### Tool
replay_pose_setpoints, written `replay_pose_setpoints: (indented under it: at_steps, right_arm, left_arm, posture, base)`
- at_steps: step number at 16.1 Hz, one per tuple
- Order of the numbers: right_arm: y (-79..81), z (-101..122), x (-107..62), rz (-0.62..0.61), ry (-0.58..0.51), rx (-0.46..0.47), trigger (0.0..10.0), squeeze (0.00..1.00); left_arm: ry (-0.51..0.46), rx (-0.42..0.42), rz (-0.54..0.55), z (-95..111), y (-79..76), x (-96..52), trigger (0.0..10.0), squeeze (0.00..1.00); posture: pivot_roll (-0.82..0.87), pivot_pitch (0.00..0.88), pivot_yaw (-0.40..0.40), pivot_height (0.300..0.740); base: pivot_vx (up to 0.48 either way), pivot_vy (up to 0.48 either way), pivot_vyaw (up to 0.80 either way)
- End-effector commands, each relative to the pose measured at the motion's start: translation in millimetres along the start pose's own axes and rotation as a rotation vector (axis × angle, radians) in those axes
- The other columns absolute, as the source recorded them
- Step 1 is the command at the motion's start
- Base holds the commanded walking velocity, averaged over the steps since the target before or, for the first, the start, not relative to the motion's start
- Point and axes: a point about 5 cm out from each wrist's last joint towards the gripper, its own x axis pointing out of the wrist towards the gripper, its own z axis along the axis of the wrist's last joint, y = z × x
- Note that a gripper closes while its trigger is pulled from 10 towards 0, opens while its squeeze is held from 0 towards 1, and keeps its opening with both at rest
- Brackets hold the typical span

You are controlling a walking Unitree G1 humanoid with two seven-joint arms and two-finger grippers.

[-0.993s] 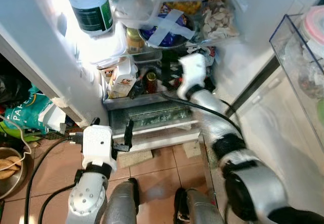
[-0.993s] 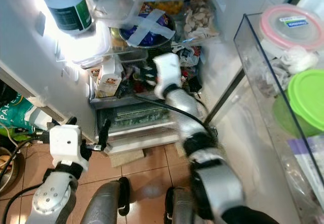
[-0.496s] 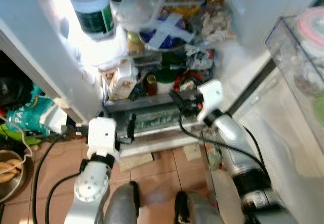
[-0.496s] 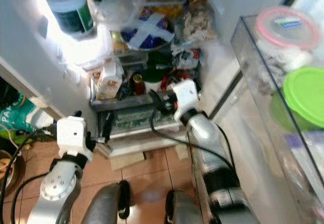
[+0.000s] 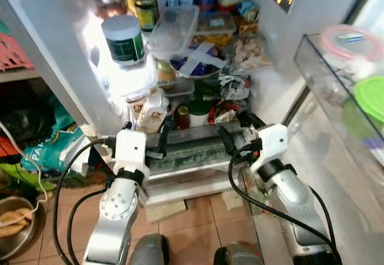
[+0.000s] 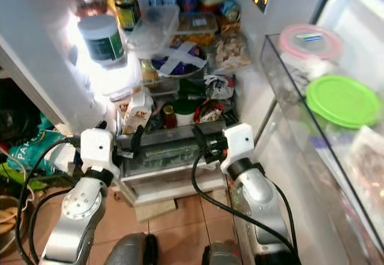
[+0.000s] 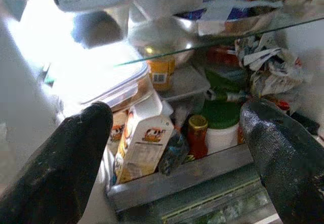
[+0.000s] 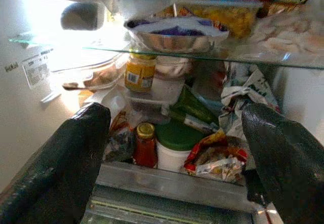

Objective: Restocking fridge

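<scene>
Both grippers, left (image 5: 163, 134) and right (image 5: 235, 134), hang spread and empty before my crowded shelf (image 5: 198, 130). Next I'd judge: fetch stock.

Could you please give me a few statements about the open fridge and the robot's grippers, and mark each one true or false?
1. Both the left gripper and the right gripper are open. True.
2. The right gripper holds the red-capped bottle. False: it holds nothing, and the bottle stands on the lower shelf.
3. A bowl with crossed tape sits on the glass shelf. True.
4. The milk carton lies flat in the drawer. False: it stands upright on the lower shelf.
5. A green lid lies in the door bin. True.
</scene>
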Motion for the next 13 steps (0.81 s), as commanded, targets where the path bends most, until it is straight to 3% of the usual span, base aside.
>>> replay_pose_setpoints:
  at_steps: [1,9,13]
  right_arm:
    - [-0.5,4.2,-1.5,-0.014,-0.001,-0.011,10.0,0.00]
    - [-1.3,5.5,-2.7,-0.043,0.029,0.004,10.0,0.00]
    - [0.7,5.5,-2.0,-0.044,0.033,0.015,10.0,0.00]
  left_arm:
    - [0.006,0.009,-0.006,-2.9,0.4,1.5,10.0,0.00]
    - [-0.017,0.003,-0.015,-3.8,1.5,9.2,10.0,0.00]
    - [-0.019,0.007,-0.014,-3.4,3.1,9.6,10.0,0.00]
  posture:
    - [0.04,0.015,0.034,0.740]
    - [0.04,0.017,0.036,0.740]
    - [0.04,0.023,0.044,0.740]
  base:
    - [0.000,0.000,0.00]
    - [0.000,0.000,0.00]
    - [0.000,0.213,-0.49]
